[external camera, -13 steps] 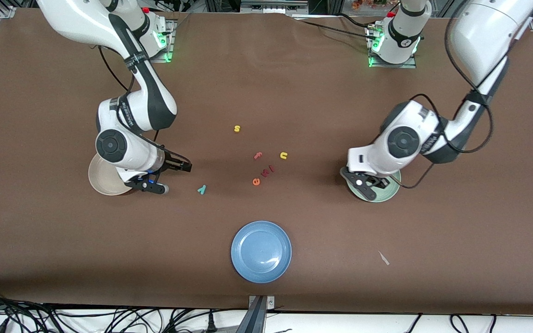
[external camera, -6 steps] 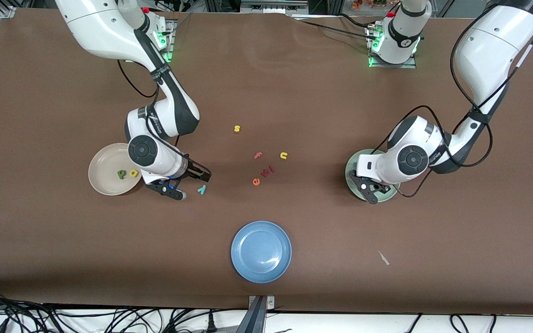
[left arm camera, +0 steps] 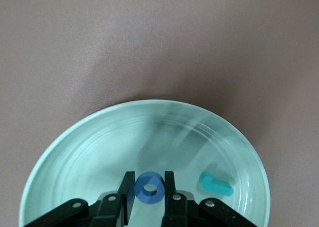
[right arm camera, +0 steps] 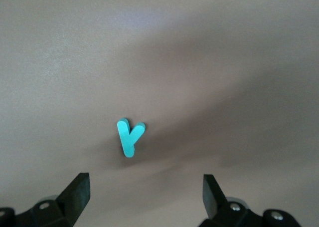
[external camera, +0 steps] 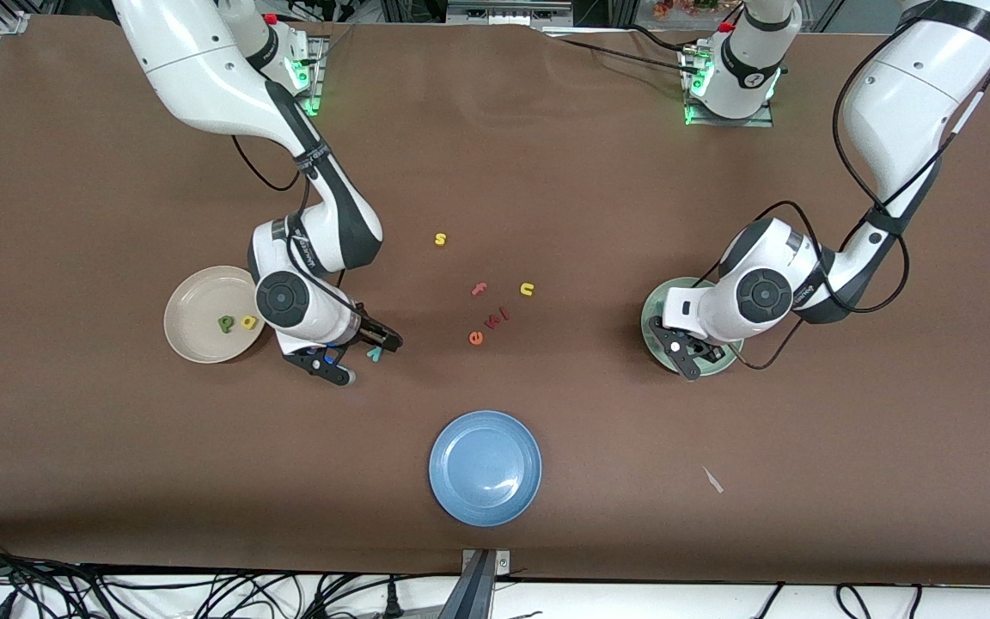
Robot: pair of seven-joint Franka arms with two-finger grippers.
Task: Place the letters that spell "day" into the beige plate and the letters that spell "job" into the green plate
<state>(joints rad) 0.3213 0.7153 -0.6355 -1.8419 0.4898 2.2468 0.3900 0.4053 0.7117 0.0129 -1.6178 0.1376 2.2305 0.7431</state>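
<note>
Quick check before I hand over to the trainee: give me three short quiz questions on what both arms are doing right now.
1. True or false: the left gripper is shut on the blue o over the green plate.
2. Which letter is the open right gripper poised over? A) yellow s B) teal y C) orange e
3. Fill in: the beige plate holds the green d and a yellow ___.

Key: 1 true; 2 B; 3 the yellow a.
</note>
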